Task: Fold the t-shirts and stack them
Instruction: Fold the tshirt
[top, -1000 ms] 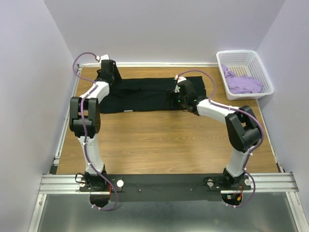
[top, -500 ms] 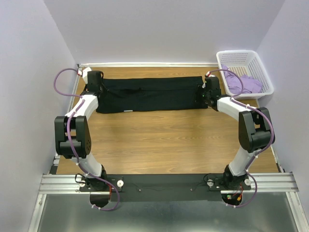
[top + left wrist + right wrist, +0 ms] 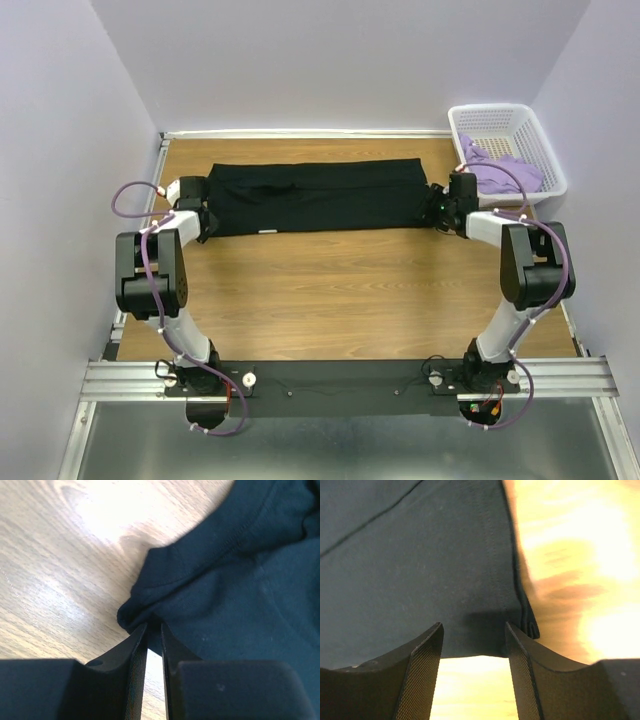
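The black t-shirt (image 3: pixel 315 195) lies as a long flat strip across the far half of the table. My left gripper (image 3: pixel 203 215) is at its left end. In the left wrist view the gripper (image 3: pixel 154 626) is shut, pinching a bunched edge of the black cloth (image 3: pixel 235 580). My right gripper (image 3: pixel 436 208) is at the shirt's right end. In the right wrist view it (image 3: pixel 474 627) is open, with the shirt's hemmed corner (image 3: pixel 445 565) lying flat between and ahead of its fingers. The lavender t-shirt (image 3: pixel 500 172) lies crumpled in the basket.
The white lattice basket (image 3: pixel 525 120) stands at the far right corner, just beyond my right arm. A metal rail (image 3: pixel 140 260) runs along the table's left edge. Bare wood (image 3: pixel 330 290) lies between the shirt and the arm bases.
Both arms swung outward from over the shirt to its two ends, the left one also a little nearer. The black shirt lies almost as it did before.
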Robot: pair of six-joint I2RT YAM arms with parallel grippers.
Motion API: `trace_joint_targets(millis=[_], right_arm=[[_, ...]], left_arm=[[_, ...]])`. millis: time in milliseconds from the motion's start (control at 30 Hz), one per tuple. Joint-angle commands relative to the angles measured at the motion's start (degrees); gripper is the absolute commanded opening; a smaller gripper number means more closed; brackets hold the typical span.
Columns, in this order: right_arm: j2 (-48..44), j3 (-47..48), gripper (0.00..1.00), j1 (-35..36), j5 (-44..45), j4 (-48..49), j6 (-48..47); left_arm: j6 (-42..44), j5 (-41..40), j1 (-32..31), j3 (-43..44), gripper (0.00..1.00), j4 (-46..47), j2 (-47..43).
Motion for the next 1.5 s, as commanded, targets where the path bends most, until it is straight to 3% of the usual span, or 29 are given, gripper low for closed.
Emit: trace_joint_targets(millis=[0,267,367,467,567,700,900,933,1033,1233,1467], right_arm=[[-0.01,-6.04,0.59,-3.85,1.5,-5.09,3.16],[-7.82,-13.86,0.57,-3.86,1.4,-9.47,6.15],[-12.57,-16.68,0.57,-3.86,1.23,-13.08,5.98],[-18.71,-18.0,0.58,-5.0,0.54,-16.93,4.58],[-25.83,-17.48,0.59,-4.74,-3.49,-18.1,2.64],[-28.23,-9.93,0.65,8.07,-1.5,-18.71,-1.74],[-15.09,6.04,0.67,23.96,-4.56,-16.69,-5.79],[-12.26,9.04,0.67,26.09,-4.22,-16.6,-8.93],[-2.94,19.07,0.71,33.66,-0.36,-16.6,-17.55],[13.14,36.63,0.77,38.59,0.61,-16.6,-30.48],[23.36,48.35,0.77,41.49,-1.4,-16.6,-38.22]], left_arm=[[-2.42,-1.03,2.34,-4.86,0.25,-3.92,-0.35],[-6.19,0.73,2.61,-16.02,0.25,-5.06,-7.2],[-7.78,0.91,2.61,-22.61,0.26,-5.15,-15.01],[-9.26,3.54,2.61,-27.72,0.28,-3.65,-28.95],[-7.7,4.07,2.35,-26.94,0.39,-5.06,-36.37],[-2.17,3.11,1.12,-19.84,0.5,-9.26,-42.1],[-1.45,7.06,-5.02,-16.04,0.56,-9.54,-43.07],[-1.8,7.5,-8.87,-15.69,0.6,-8.15,-42.29],[-3.82,9.6,-12.67,-15.77,0.64,-4.19,-39.13],[-4.79,10.06,-13.47,-16.03,0.63,1.53,-30.78],[-6.37,9.0,-13.47,-17.35,0.59,2.85,-26.29]])
